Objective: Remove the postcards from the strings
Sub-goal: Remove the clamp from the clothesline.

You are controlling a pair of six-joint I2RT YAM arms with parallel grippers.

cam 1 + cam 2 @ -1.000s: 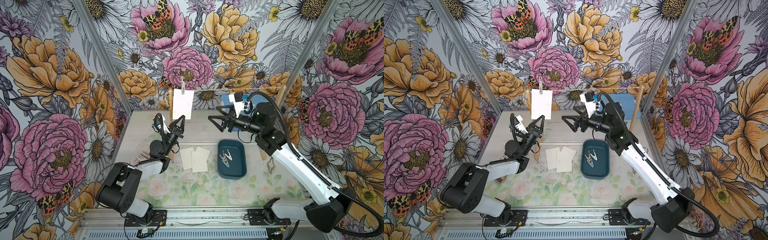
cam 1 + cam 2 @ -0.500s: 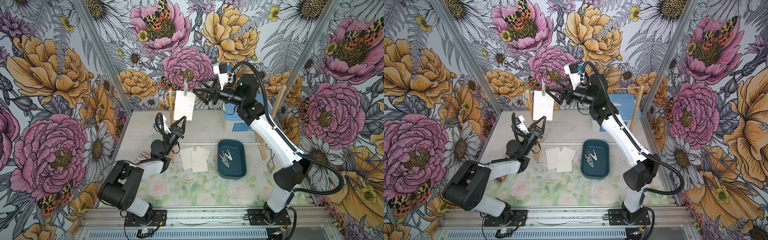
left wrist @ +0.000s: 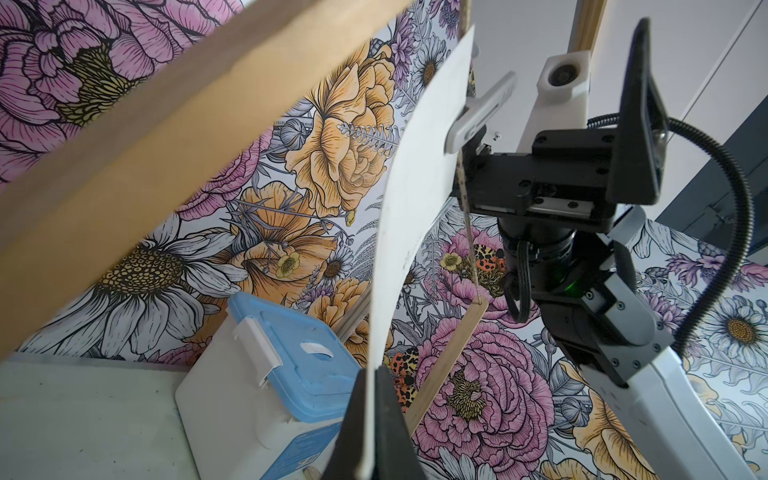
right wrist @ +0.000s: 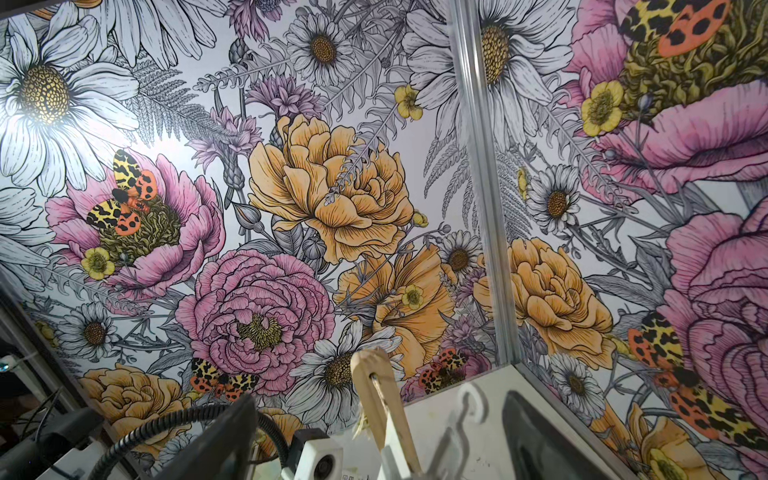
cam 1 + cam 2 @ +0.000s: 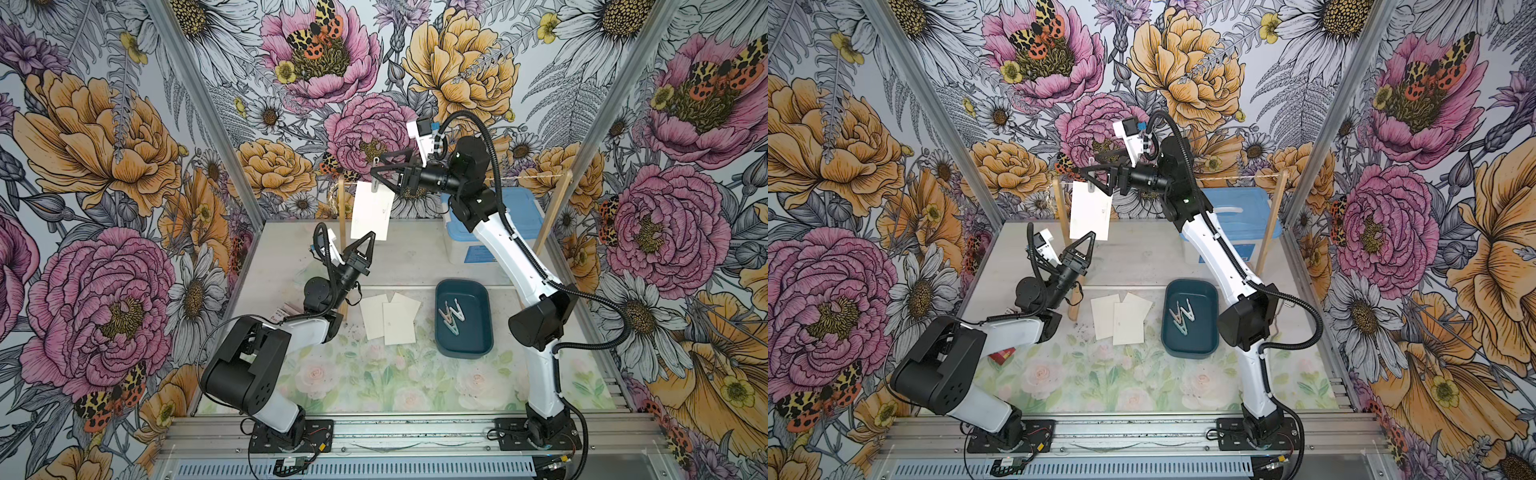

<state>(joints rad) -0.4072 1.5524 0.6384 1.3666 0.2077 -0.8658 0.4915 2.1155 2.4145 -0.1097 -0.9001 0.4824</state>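
My right hand (image 5: 378, 166) has swung to 12 o'clock, jaws apart around the peg (image 3: 478, 120) of the last hanging postcard (image 5: 371, 212), whose lower edge my left hand (image 5: 369, 237) clamps; release seems next.

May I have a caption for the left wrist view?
Left gripper pinches the lower edge of the hanging postcard, which a peg clips to the string.

Pale worktop (image 5: 415, 249), its front under a floral mat (image 5: 374, 382). Mid-worktop lie three overlapping postcards (image 5: 390, 320), just beside a teal tray (image 5: 463, 353) — a blue-lidded white box (image 5: 519, 212) stands back right.
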